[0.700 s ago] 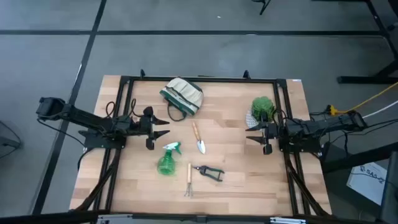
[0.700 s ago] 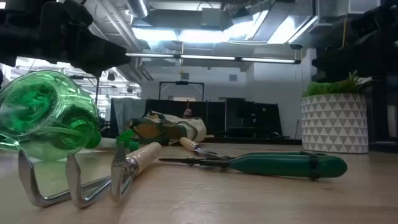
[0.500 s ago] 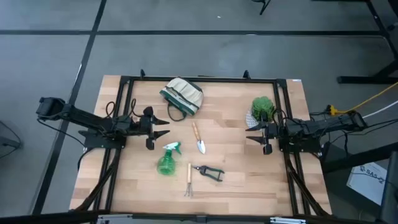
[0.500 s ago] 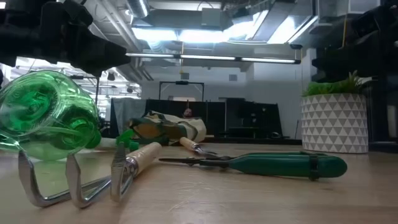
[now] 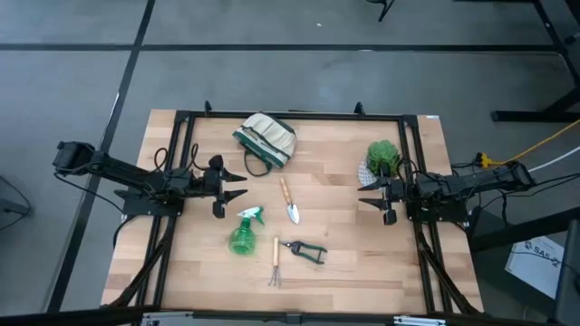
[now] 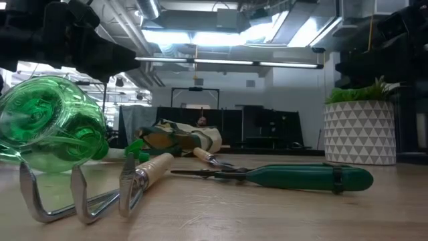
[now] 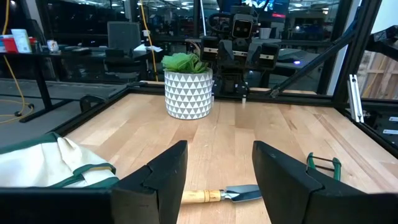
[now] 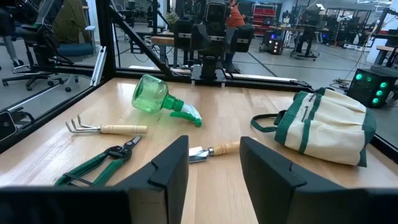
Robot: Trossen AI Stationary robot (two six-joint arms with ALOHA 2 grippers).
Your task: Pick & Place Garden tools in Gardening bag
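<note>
left gripper (image 5: 237, 187): fingers apart, empty, hanging just off the spray bottle (image 5: 243, 234); nothing picked yet
right gripper (image 5: 367, 196): also spread, empty, waiting beside the potted plant (image 5: 382, 156)
tools: trowel (image 5: 289, 201), rake (image 5: 275, 263), shears (image 5: 306, 251) lie mid-table, close together; a grab could nudge a neighbour
gardening bag (image 5: 265, 139): lying on its side at the far edge; floppy mouth, so I'd guess a tool could snag the rim or slide back out
bottle: round, on its side; might roll when pinched
</note>
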